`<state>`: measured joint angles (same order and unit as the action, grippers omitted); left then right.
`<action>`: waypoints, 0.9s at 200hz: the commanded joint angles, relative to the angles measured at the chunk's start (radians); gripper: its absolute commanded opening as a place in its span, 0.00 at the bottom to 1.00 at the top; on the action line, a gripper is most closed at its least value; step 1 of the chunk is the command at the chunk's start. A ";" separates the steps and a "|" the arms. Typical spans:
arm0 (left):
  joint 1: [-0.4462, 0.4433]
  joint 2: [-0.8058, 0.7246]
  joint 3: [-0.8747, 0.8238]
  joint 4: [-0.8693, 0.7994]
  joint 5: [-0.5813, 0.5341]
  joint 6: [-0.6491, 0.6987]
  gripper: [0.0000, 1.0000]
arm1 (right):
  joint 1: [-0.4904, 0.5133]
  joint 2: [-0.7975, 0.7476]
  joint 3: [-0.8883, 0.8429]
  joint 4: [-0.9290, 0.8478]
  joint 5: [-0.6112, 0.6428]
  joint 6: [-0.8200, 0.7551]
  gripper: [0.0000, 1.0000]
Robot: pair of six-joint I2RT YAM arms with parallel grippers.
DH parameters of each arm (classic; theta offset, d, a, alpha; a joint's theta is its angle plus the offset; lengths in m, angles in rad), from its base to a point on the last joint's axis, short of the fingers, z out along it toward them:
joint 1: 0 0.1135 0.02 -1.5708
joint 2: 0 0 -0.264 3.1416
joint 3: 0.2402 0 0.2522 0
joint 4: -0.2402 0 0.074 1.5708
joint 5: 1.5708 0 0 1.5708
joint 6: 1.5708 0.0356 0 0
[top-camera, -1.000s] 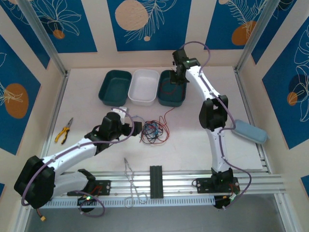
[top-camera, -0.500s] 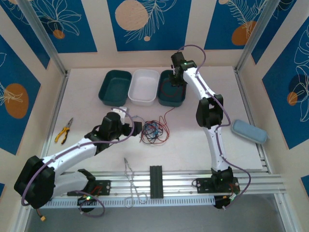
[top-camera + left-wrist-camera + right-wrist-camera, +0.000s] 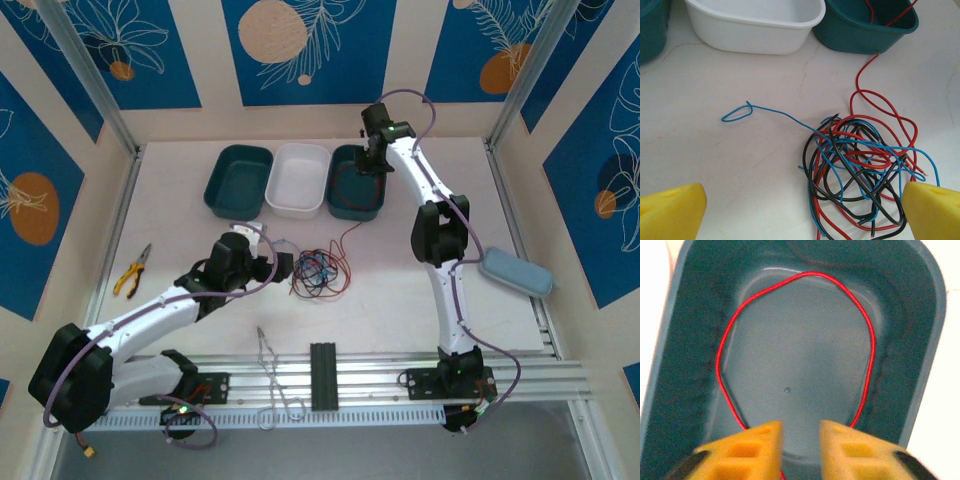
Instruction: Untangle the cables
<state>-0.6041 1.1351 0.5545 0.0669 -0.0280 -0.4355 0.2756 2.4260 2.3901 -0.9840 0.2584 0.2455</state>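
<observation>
The cables (image 3: 318, 272) lie in a red, black and blue tangle (image 3: 865, 170) on the table. One blue strand (image 3: 740, 112) trails off to the left. My left gripper (image 3: 290, 265) hovers at the tangle's left side, its yellow fingers (image 3: 675, 210) open wide with nothing between them. A red cable (image 3: 350, 232) runs from the tangle into the right teal tray (image 3: 340, 205), where it lies as a loose loop (image 3: 871, 340). My right gripper (image 3: 801, 445) hangs over that tray (image 3: 927, 340), jaws slightly open with nothing between them.
A white tray (image 3: 300, 180) and a second teal tray (image 3: 238, 180) stand left of the right teal one. Yellow pliers (image 3: 132, 270) lie at the far left. A blue-grey pouch (image 3: 515, 272) lies at the right, and a silvery pair of forceps lies near the front rail.
My right gripper's jaws have parted above the teal tray, and the wrist swayed left and back. The left arm and the tangle have not moved.
</observation>
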 commanded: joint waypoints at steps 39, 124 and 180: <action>0.004 -0.020 0.014 -0.025 -0.027 0.012 1.00 | -0.018 0.019 -0.011 0.086 -0.074 0.020 0.00; 0.004 -0.017 0.045 -0.060 -0.044 0.027 1.00 | 0.031 -0.026 0.046 0.056 -0.048 -0.043 0.08; 0.007 -0.018 0.042 -0.038 -0.032 0.024 1.00 | 0.070 -0.482 -0.567 0.292 -0.015 -0.103 0.27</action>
<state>-0.6041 1.1332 0.5701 0.0181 -0.0574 -0.4347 0.3378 2.1456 2.0266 -0.8085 0.2356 0.1791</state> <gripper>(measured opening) 0.998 0.243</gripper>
